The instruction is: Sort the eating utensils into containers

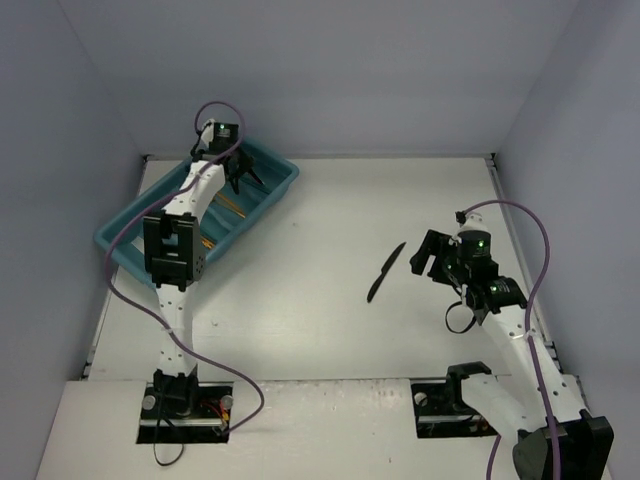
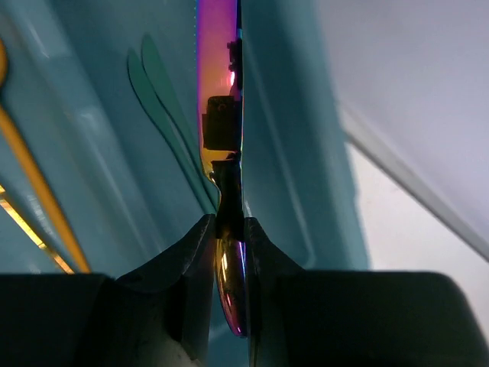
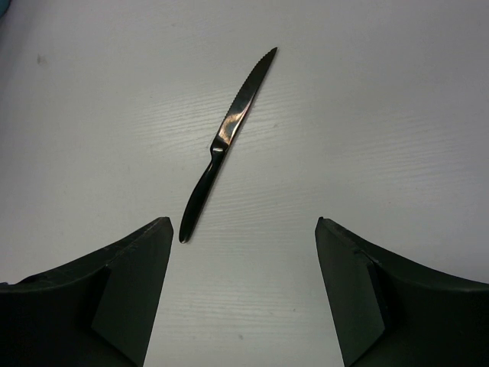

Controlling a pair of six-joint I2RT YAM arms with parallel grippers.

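The teal cutlery tray (image 1: 283, 186) stands at the far left of the table. My left gripper (image 2: 229, 225) hangs over its far end (image 1: 238, 180), shut on the handle of an iridescent purple utensil (image 2: 218, 76) whose flat blade points outward above a compartment. Teal utensils (image 2: 164, 130) lie in the same compartment, and gold ones (image 2: 38, 199) in the compartment beside it. A black knife (image 1: 385, 272) lies alone on the table. My right gripper (image 3: 244, 225) is open just behind the handle of this knife (image 3: 225, 145), not touching it.
The tray's inner wall (image 2: 298, 153) runs close beside the purple utensil. White walls close the table at the back and sides. In the top view the right gripper (image 1: 428, 255) sits right of the knife.
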